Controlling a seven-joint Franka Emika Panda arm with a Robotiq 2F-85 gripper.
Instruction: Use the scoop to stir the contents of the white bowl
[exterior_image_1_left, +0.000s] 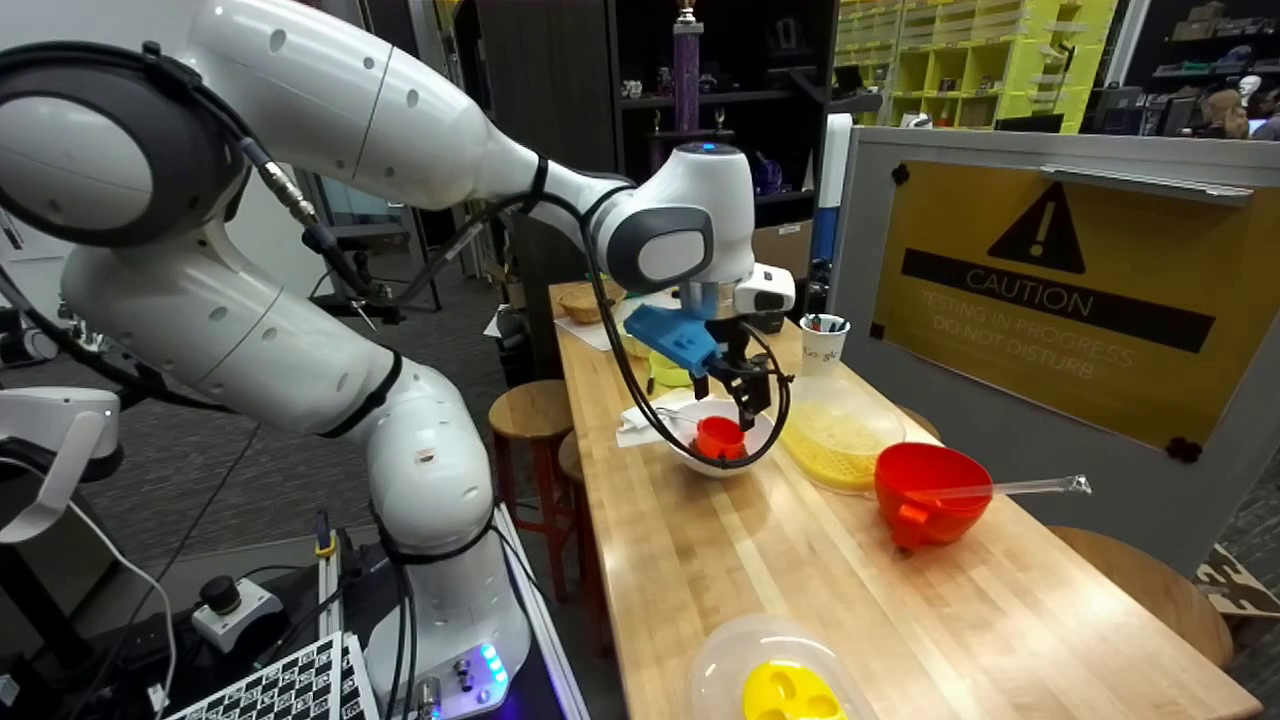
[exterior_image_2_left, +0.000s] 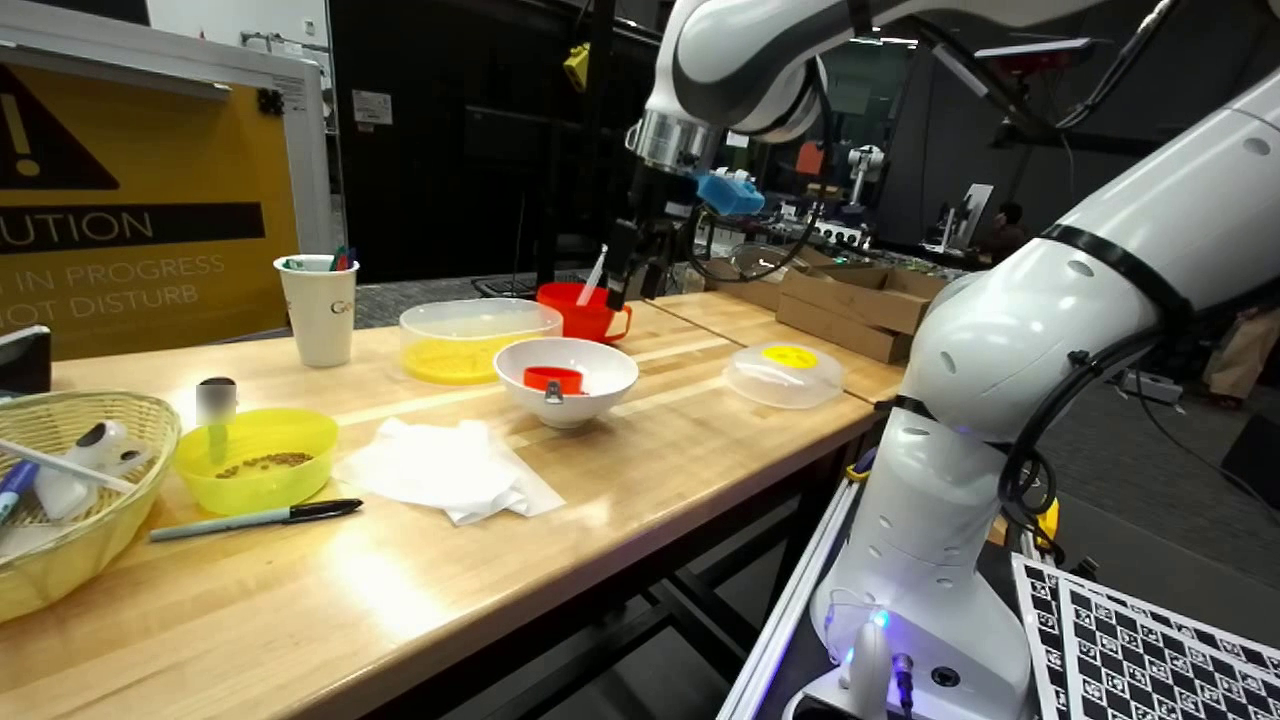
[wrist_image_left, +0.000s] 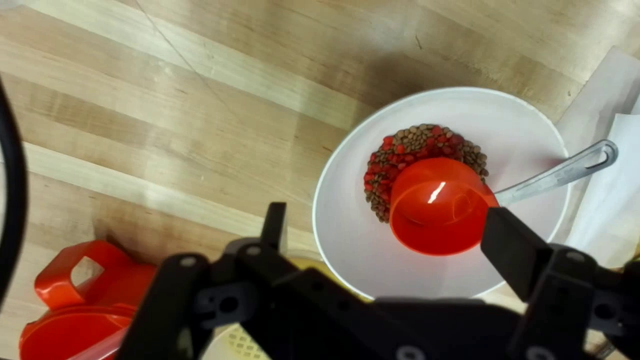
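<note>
White bowl (wrist_image_left: 347, 227): upright on the wooden table (wrist_image_left: 200, 150), flaring up from a narrow base, so I'd guess it skids or tips if you lean on the rim.
Bean-and-red-bits mix (wrist_image_left: 387, 165): piled on the white bowl's floor, red bunched among the brown, so the stirring's yet to happen imo. Slow low circles later, no flicking.
Red scoop (wrist_image_left: 440, 215): in the white bowl, sitting partly over the mix, nothing holding it.
Metal handle (wrist_image_left: 557, 175): sticks out across the white bowl's rim. That's your grab spot imo; nearer the cup should twist less.
Gripper (wrist_image_left: 386, 217): hanging over the white bowl, fingers (wrist_image_left: 515, 255) spread wide, nothing between them. Looks like the job now is picking up the scoop. The spread runs almost along the handle, so I'd turn the wrist first, drop straight down, one finger each side, then squeeze gently.
White paper napkin (exterior_image_2_left: 455, 475): just beside the white bowl, on the handle's side; don't snag it.
Clear-and-yellow tub (exterior_image_2_left: 480, 322): also just beside the white bowl, easy to bump going low.
Red handled bowl (exterior_image_1_left: 945, 520): farther from the white bowl, past the tub. Same red, wrong target lol.
</note>
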